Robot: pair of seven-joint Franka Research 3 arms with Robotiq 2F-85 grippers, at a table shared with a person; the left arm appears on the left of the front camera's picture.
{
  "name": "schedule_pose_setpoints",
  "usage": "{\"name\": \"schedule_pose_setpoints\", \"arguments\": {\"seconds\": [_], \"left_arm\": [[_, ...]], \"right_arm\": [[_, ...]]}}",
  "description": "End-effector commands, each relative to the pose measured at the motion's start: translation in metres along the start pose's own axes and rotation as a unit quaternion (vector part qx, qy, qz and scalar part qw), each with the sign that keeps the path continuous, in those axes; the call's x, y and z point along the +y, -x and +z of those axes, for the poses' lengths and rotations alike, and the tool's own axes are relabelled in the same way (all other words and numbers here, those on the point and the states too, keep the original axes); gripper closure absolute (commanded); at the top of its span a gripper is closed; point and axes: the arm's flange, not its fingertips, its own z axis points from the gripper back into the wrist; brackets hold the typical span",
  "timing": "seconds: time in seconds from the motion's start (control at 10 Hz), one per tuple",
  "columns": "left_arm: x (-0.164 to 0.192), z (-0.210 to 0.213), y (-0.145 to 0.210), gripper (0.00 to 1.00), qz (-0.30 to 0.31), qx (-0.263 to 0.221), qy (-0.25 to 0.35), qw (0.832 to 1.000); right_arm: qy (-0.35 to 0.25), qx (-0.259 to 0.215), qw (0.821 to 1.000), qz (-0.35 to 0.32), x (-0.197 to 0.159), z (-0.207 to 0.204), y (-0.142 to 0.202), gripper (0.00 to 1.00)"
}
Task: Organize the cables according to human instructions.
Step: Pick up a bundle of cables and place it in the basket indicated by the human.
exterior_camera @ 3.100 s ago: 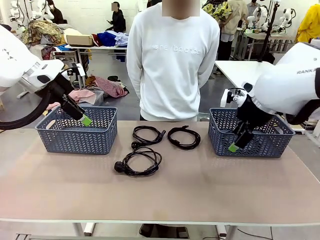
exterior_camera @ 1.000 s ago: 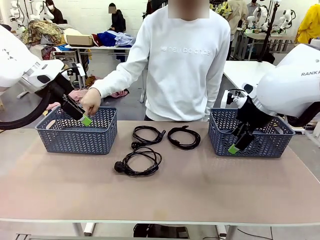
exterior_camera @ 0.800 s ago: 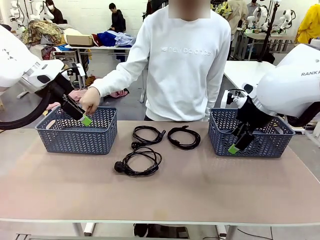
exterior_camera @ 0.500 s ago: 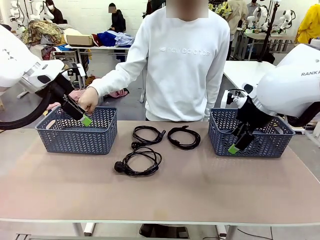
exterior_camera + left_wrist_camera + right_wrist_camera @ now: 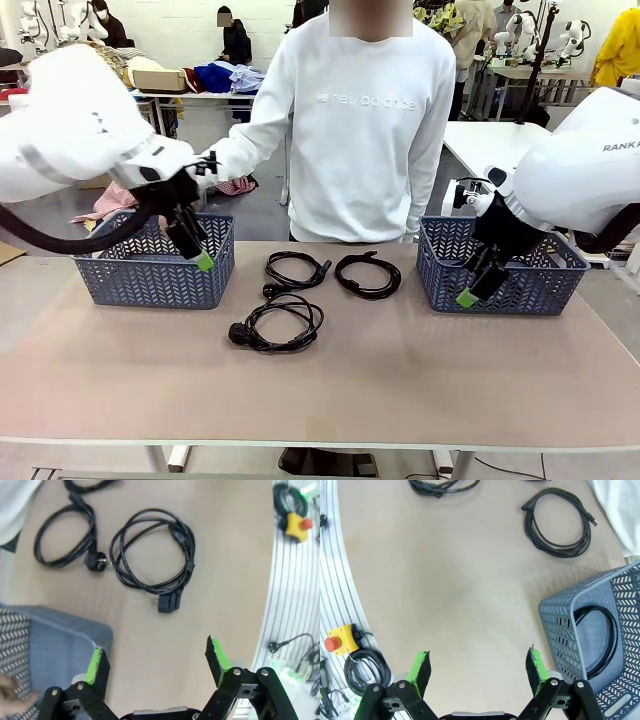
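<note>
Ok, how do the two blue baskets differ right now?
The right basket holds a coiled cable; the left basket has contents that aren't clear. The person's hand is at the left basket; no hand is near the right basket. Both are blue, lattice-walled, and on the far side of the table.

Two blue-grey baskets stand on the table (image 5: 400,385): the left basket (image 5: 130,282) and the right basket (image 5: 535,290). There are four cables, each a black coil. Three lie on the table between the baskets: one far and to the left (image 5: 297,256), one far and to the right (image 5: 368,294), and one nearer (image 5: 300,340). The fourth (image 5: 593,608) lies inside the right basket. Two grippers hang above the table, the left gripper (image 5: 200,257) and the right gripper (image 5: 469,290). One person (image 5: 370,130) stands at the far side.
</note>
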Motion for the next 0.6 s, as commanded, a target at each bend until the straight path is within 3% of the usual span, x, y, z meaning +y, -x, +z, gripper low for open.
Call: {"name": "schedule_pose_setpoints", "arguments": {"seconds": [0.0,0.5], "left_arm": [[0.009,-0.012,-0.019,0.0,-0.044,0.037,-0.011,0.998],[-0.015,-0.062,-0.049,0.0,-0.099,0.081,0.0,0.992]], "right_arm": [[0.003,0.001,1.0,-0.003,0.001,0.0,0.0,0.0],[0.003,0.001,1.0,-0.003,0.001,0.0,0.0,0.0]]}}
